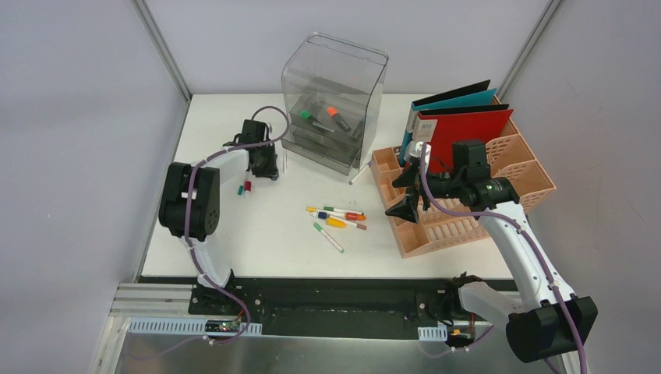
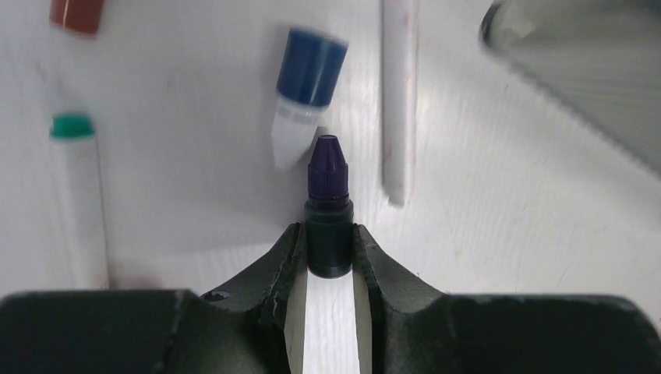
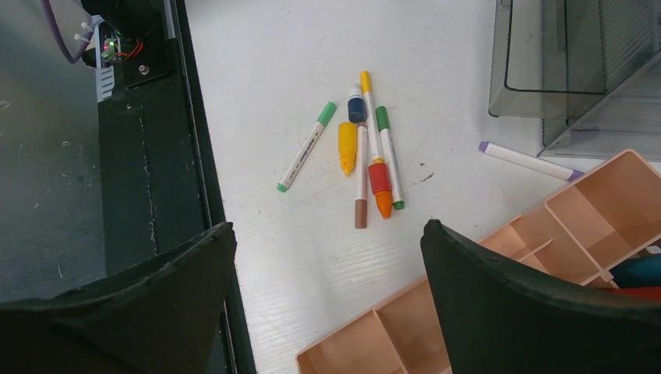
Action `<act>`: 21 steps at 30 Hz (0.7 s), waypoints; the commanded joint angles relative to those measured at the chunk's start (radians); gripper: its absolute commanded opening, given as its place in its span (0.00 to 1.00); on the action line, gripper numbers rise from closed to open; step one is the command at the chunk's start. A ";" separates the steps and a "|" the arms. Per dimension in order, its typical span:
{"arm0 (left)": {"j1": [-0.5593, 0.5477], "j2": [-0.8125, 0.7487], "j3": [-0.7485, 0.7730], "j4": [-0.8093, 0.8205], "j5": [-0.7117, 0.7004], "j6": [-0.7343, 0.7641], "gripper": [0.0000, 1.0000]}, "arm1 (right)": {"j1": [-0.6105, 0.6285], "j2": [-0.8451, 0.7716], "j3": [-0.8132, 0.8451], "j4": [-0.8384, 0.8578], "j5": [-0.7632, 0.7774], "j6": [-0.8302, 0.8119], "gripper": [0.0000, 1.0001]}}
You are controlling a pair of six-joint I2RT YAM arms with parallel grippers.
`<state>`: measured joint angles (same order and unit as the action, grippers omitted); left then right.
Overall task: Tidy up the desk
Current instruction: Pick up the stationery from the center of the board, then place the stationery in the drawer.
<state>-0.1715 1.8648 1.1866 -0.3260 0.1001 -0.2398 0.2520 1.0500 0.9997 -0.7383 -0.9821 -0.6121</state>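
The white desk (image 1: 265, 241) holds a loose cluster of markers (image 1: 339, 218) at its middle, also in the right wrist view (image 3: 366, 148). My left gripper (image 1: 261, 165) is low over the desk left of the clear drawer box (image 1: 335, 101). In the left wrist view it (image 2: 328, 243) is shut on a dark marker with a purple cap (image 2: 328, 206). A blue-capped marker (image 2: 310, 86), a white pen (image 2: 397, 101) and a green-capped marker (image 2: 78, 195) lie ahead of it. My right gripper (image 1: 407, 204) (image 3: 327, 234) is open and empty above the front of the peach rack (image 1: 468, 202).
The rack holds red and teal folders (image 1: 460, 132) upright at its back. The drawer box holds several markers. A purple-capped pen (image 3: 530, 161) lies between box and rack. A green marker (image 3: 305, 146) lies apart from the cluster. The black front edge (image 3: 148, 156) runs along the near side.
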 commanded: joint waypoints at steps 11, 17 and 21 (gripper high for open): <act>-0.006 -0.564 -0.492 0.353 -0.076 -0.219 0.00 | -0.013 -0.028 0.002 0.014 -0.038 -0.023 0.92; 0.002 -0.726 -0.637 0.506 -0.002 -0.334 0.00 | -0.014 -0.033 0.002 0.014 -0.045 -0.022 0.92; 0.005 -0.771 -0.661 0.592 0.124 -0.356 0.00 | -0.016 -0.036 0.002 0.014 -0.044 -0.022 0.92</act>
<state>-0.1688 1.1473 0.5385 0.0864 0.0937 -0.5320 0.2451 1.0420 0.9997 -0.7383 -0.9867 -0.6121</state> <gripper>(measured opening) 0.232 0.919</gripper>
